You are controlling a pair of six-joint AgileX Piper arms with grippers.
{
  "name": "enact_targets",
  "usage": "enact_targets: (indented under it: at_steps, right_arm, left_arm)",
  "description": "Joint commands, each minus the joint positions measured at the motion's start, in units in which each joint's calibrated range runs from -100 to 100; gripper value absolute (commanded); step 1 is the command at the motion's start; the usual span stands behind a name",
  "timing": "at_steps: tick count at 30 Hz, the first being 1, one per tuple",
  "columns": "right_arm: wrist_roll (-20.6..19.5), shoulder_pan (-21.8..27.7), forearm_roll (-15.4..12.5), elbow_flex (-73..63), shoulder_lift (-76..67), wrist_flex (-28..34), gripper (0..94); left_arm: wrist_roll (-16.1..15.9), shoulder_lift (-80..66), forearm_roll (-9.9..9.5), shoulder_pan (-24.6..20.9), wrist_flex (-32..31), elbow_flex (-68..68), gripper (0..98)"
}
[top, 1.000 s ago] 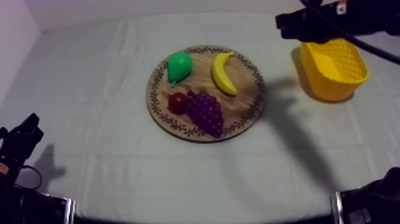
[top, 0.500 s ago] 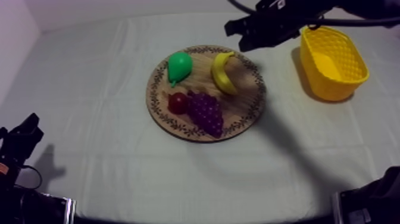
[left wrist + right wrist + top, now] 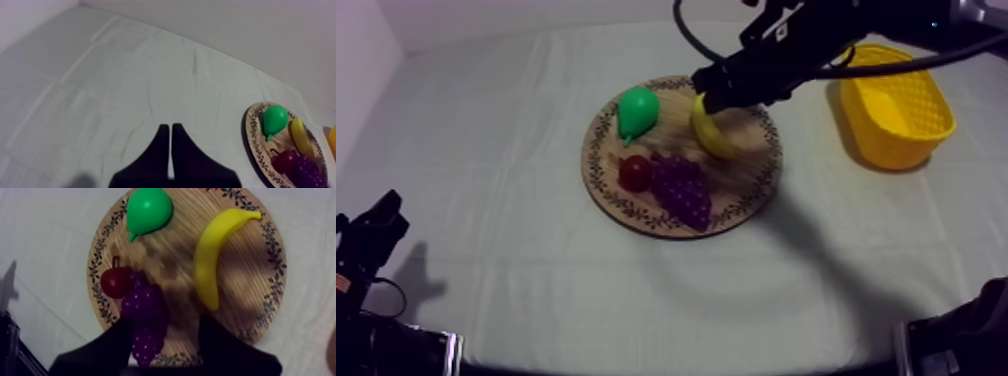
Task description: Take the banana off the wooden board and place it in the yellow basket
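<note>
A: Banana [image 3: 714,138]?
B: On the wooden board [image 3: 604,160], by its right rim. Yellow basket [image 3: 921,140] sits at tabletop's far right corner.
A: R gripper [image 3: 716,97]?
B: Over the banana, fingers wide, nothing btwn them.
A: L gripper [image 3: 171,129]?
B: Near front left corner, fingers pressed together, empty.

The board [image 3: 180,243] is matt, grained wood, the banana [image 3: 210,263] and pear [image 3: 147,208] smooth, faintly glossy plastic, the grapes [image 3: 145,318] bumpy, the basket [image 3: 881,140] lattice-textured plastic, the cloth [image 3: 486,150] matt and creased.
</note>
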Motion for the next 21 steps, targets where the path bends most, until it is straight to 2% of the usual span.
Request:
enact_targets:
  at_steps: [1, 13, 21]
  right_arm:
    - [0.0, -0.3, 0.8, 0.3, 0.0, -1.3, 41.7]
    - [-1.5, 0.5, 2.8, -2.6, 2.9, -0.1, 49.0]
    - [0.5, 3.1, 0.4, -8.4, 8.5, 3.9, 52.7]
  left_arm:
    - [0.0, 0.0, 0.01, 0.0, 0.0, 0.0, 0.1]
    - [0.0, 0.0, 0.01, 0.0, 0.0, 0.0, 0.1]
    - [0.0, 0.0, 0.01, 0.0, 0.0, 0.0, 0.1]
